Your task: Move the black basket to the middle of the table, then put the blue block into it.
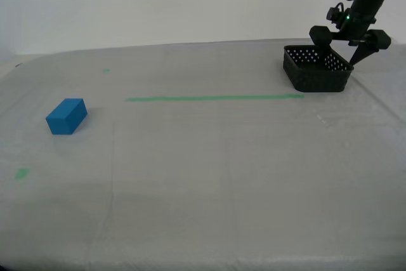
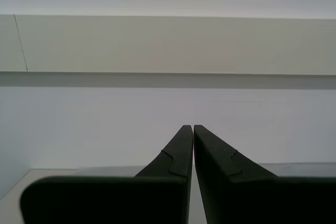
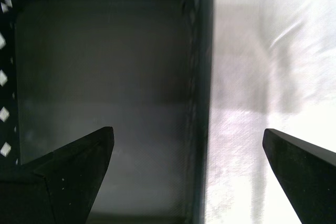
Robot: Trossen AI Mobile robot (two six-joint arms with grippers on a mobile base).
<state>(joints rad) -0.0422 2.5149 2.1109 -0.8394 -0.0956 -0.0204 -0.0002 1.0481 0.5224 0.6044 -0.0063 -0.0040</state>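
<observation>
Surface (image 1: 209,176): wide, pale grey-white sheeting, rounded corners; small green tape bit (image 1: 21,172) near the exterior view's left edge

Small solid bright-blue rectangular block (image 1: 66,116): resting on the surface at the exterior view's left, well apart from the basket

Green tape line (image 1: 214,98): running across the middle of the surface, its end just beside the basket

Small square black plastic basket with perforated walls (image 1: 316,68): upright at the exterior view's far right, empty inside

My first gripper (image 1: 353,46): hanging above the basket, fingers (image 3: 79,166) spread wide, one over the basket's interior, the other outside its wall

My second gripper (image 2: 189,129): fingers together, gripping nothing, facing a pale wall
</observation>
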